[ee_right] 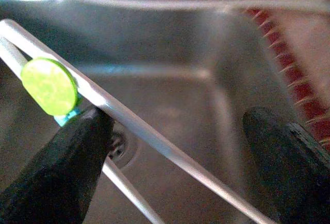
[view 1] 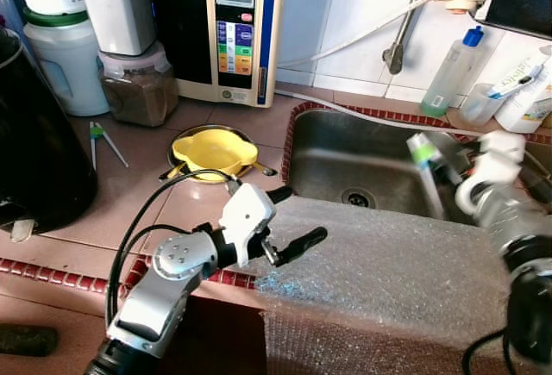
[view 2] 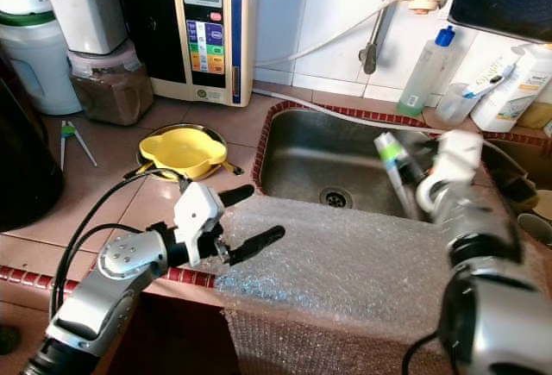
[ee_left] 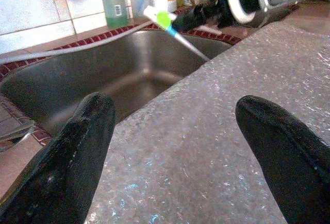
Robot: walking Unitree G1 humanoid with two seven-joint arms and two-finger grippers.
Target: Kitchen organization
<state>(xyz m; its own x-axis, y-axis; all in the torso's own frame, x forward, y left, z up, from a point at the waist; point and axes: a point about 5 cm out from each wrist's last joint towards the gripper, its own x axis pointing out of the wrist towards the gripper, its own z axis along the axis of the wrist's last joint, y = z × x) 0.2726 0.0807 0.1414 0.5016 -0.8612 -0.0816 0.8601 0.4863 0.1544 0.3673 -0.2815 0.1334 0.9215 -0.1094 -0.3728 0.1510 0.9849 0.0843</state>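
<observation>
A pair of white training chopsticks (view 1: 425, 172) joined by a green disc (ee_right: 50, 86) leans upright over the steel sink (view 1: 345, 146). My right gripper (view 1: 450, 166) hovers over the sink's right side, fingers spread wide; the chopsticks rest against one finger (ee_right: 67, 167) and are not clamped. A sheet of bubble wrap (view 1: 388, 271) drapes over the sink's front rim and the counter edge. My left gripper (view 1: 302, 214) is open just above the sheet's left end, holding nothing.
A yellow dish (view 1: 214, 149) sits in a metal pan left of the sink. Another pair of green-hinged chopsticks (view 1: 99, 138) lies on the tiles. A water ioniser (view 1: 237, 30), jars (view 1: 138, 86) and a black appliance (view 1: 34, 151) crowd the left; bottles (view 1: 448, 73) stand behind the sink.
</observation>
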